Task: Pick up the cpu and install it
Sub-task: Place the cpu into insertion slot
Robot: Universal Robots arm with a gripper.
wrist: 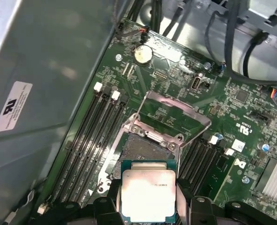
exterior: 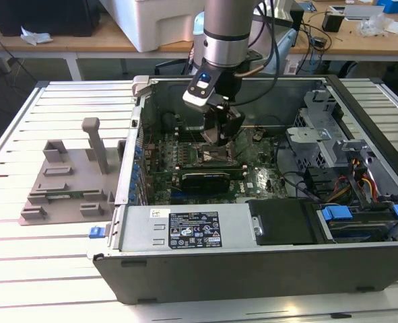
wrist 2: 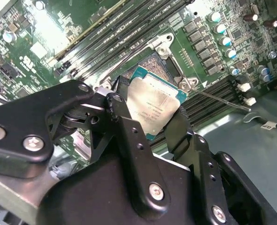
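The claw (exterior: 219, 134) is clenched on the cpu (wrist: 148, 194), gripping two opposite edges with the silver top facing the wrist. Just under the claw sits the open socket (wrist: 145, 147), and the chip is not seated in it. Beyond the socket, the load plate (wrist: 173, 115) is swung back. Memory slots (wrist: 89, 136) run along both sides of the claw, and a thin lever (wrist 2: 222, 101) juts out beside one finger. The case wall (wrist: 35, 70) stands close on one flank, with cables (wrist: 232, 37) farther off. Well away from the claw, a grey fixture (exterior: 67, 182) rests on the worktop (exterior: 50, 269).
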